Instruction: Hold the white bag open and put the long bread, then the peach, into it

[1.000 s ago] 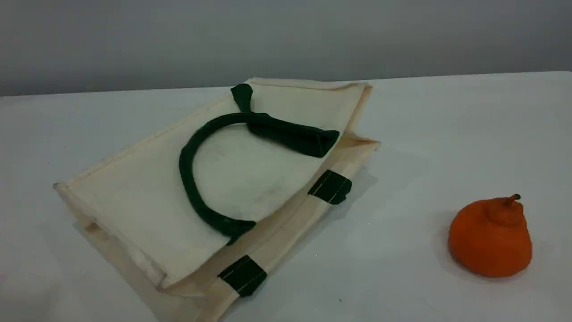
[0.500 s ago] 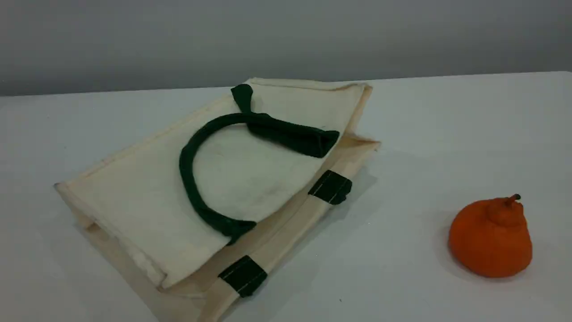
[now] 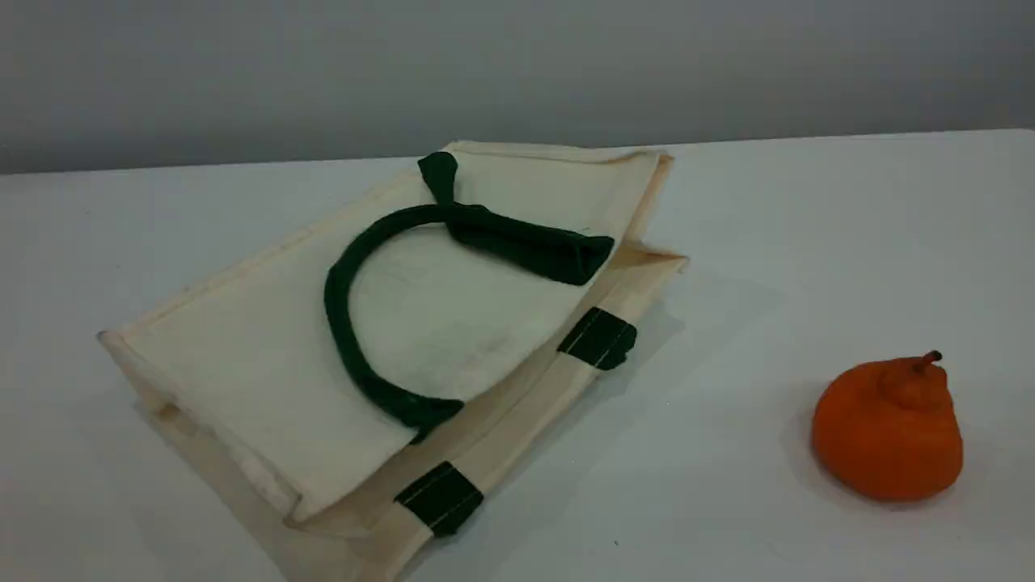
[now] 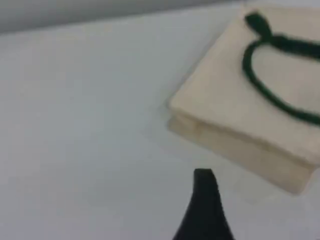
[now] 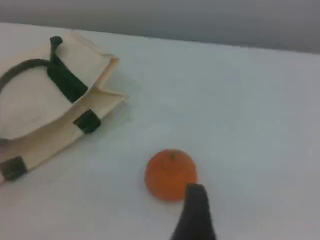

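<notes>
The white bag (image 3: pixel 259 364) lies flat and closed on the table, left of centre. One dark green strap handle (image 3: pixel 338 323) curls across its top face, and green tabs (image 3: pixel 598 338) mark its right-hand edge. The left wrist view has the bag (image 4: pixel 225 110) at upper right, with my left gripper (image 4: pixel 204 190) over bare table short of the bag's corner, open and holding nothing. The right wrist view has the bag (image 5: pixel 30 107) at left. My right gripper (image 5: pixel 195 200) shows one dark fingertip beside the orange peach. The long bread is out of view.
The orange pear-shaped peach (image 3: pixel 887 428) with a stem stands upright at the right of the table, well apart from the bag; it also shows as the orange peach (image 5: pixel 171 175) in the right wrist view. A grey wall (image 3: pixel 517 73) backs the table's far edge.
</notes>
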Controlling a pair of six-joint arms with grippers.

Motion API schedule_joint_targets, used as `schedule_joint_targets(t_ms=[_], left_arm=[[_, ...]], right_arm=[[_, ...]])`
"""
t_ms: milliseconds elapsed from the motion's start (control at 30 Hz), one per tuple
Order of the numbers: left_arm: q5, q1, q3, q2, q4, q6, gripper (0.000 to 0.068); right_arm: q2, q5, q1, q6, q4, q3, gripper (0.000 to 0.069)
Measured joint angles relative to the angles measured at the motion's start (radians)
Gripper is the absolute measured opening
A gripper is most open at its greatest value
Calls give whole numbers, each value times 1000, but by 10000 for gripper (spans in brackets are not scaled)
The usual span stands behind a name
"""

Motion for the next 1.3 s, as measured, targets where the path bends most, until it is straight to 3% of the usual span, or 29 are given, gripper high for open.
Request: schedule_joint_targets(t_ms=[333, 733, 900, 1300], left_arm=[[0, -1, 152, 0, 4, 0, 503], [-4, -1, 189, 0, 7, -1, 503], [-78, -1, 189, 0, -6, -2, 503], [-140, -1, 214, 0, -44, -3, 503]], right_arm=[[0, -73, 0, 2, -24, 122, 495], [0, -76, 0, 2, -22, 122, 526], [0, -76, 0, 2, -22, 122, 533], [0, -75, 0, 3, -22, 122, 534]])
